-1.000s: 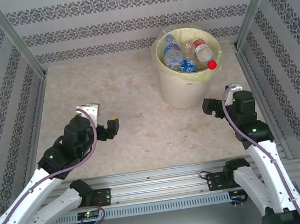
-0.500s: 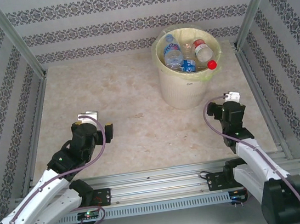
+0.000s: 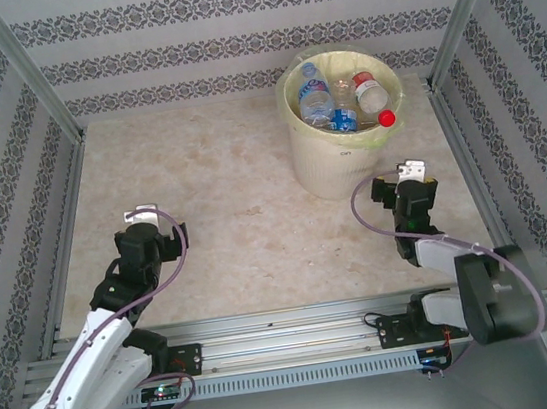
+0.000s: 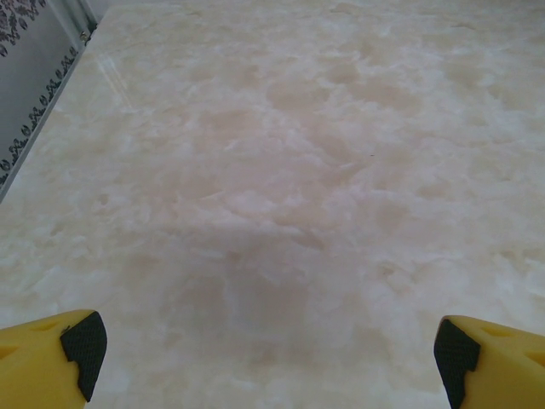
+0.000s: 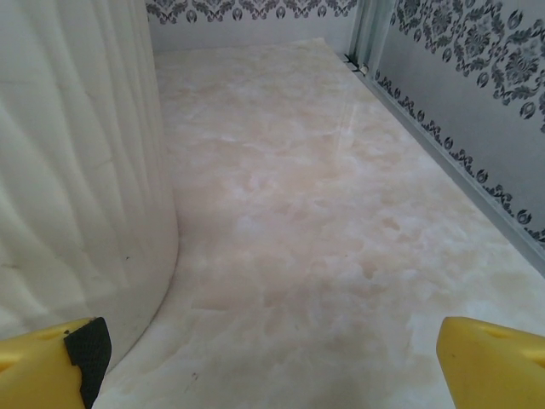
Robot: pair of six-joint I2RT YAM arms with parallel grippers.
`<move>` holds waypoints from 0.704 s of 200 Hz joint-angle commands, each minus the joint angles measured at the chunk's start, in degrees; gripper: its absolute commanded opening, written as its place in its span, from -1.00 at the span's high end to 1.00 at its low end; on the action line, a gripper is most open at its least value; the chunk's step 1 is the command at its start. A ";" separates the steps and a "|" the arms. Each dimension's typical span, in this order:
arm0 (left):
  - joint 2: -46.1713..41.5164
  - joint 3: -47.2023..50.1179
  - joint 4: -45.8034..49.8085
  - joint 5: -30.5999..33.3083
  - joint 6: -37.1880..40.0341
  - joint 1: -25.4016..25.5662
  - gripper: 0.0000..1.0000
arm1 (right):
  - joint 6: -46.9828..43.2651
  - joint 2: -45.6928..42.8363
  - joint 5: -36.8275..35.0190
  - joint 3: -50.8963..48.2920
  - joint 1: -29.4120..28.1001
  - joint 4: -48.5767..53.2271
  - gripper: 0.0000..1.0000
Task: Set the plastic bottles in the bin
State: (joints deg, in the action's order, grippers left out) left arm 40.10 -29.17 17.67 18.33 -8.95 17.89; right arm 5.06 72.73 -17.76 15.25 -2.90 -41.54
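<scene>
Reads as the closing step, judging by the bottles (image 3: 341,103) heaped inside the bin (image 3: 335,171) at the back of the worktop (image 3: 239,169), right of centre. Tops near the rim, one red cap (image 3: 386,118) against the liner's edge. Nothing left to pick up, by the look of it, so down to parking the arms (image 3: 82,361).

Left pincer (image 4: 266,345): spread wide, holding nothing, well above bare marble at the near left. Right pincer (image 5: 266,358): likewise spread and unladen, one finger (image 5: 51,371) just beside the bin wall, apart from it.

To do this well:
- Draw the right side away from the bin first, slowly, to avoid nudging it or tipping the load.
- Leave both pincers spread.
- Watch the cables (image 3: 356,210) looping by the wrists; avoid snagging.
- Check the worktop's corners once more before calling it done.

Hard to make out:
- The count of bottles, stacked and overlapping, with everything under the top layer hidden.
- The labels, too small to read; blue on a couple, red on one.

Cut off in the wrist views:
- Most of each finger, with yellow tips and black pads poking in at the lower corners.
- From the right wrist, the rim of the bin above the frame's top, with ribbed wall at left.

From above, near strip of the worktop partly masked by the arms, so no ruling out a stray bottle beneath.
</scene>
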 commanded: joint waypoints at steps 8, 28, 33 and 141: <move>2.07 2.14 -8.82 -2.53 2.45 -3.51 -1.00 | -1.97 5.35 1.20 0.39 -0.77 -12.89 -0.97; 3.96 3.50 -11.40 -2.20 2.10 -5.32 -1.00 | -2.95 10.31 2.10 -0.28 -1.26 -19.79 -0.97; 4.27 4.09 -12.42 -2.40 1.93 -5.96 -1.00 | -3.41 10.62 2.44 -0.31 -1.53 -19.96 -0.96; 22.85 11.26 -45.87 -8.85 6.39 -12.93 -1.00 | -2.16 13.91 2.84 5.49 -0.62 -12.35 -0.96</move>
State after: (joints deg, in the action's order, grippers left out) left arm 58.39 -18.96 -15.00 11.90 -4.60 5.50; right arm 1.52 87.18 -11.53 19.53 -2.39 -52.77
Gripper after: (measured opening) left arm 0.998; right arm 0.982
